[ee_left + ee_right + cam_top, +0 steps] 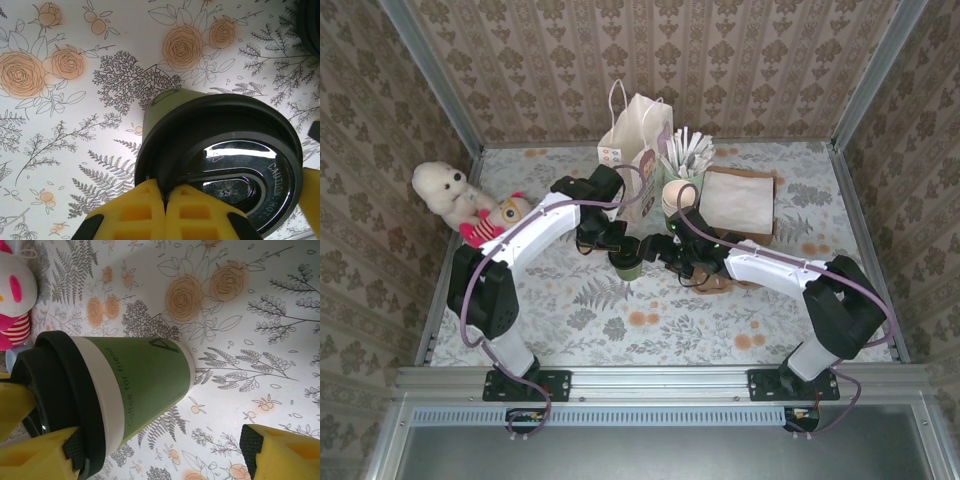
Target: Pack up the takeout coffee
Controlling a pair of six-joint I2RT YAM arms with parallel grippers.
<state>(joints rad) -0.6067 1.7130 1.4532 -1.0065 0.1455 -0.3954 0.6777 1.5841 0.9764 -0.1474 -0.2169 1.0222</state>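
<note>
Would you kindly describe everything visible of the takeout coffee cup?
The coffee cup is a small olive-green paper cup with a white band under its glossy black lid, which has an oval recess and raised caution lettering. Print runs along its side. It is upright mid-table over the floral cloth. The left gripper has its jaws shut on the lid's rim; the right gripper holds its jaws open near it.

Cup (150,375) reads "Coffee for friend"; lid (225,117) "CAUTION HOT".

Paper goods — one lidded green cup (145,375), one white handled bag (638,135), one flat brown bag (740,200)
</note>
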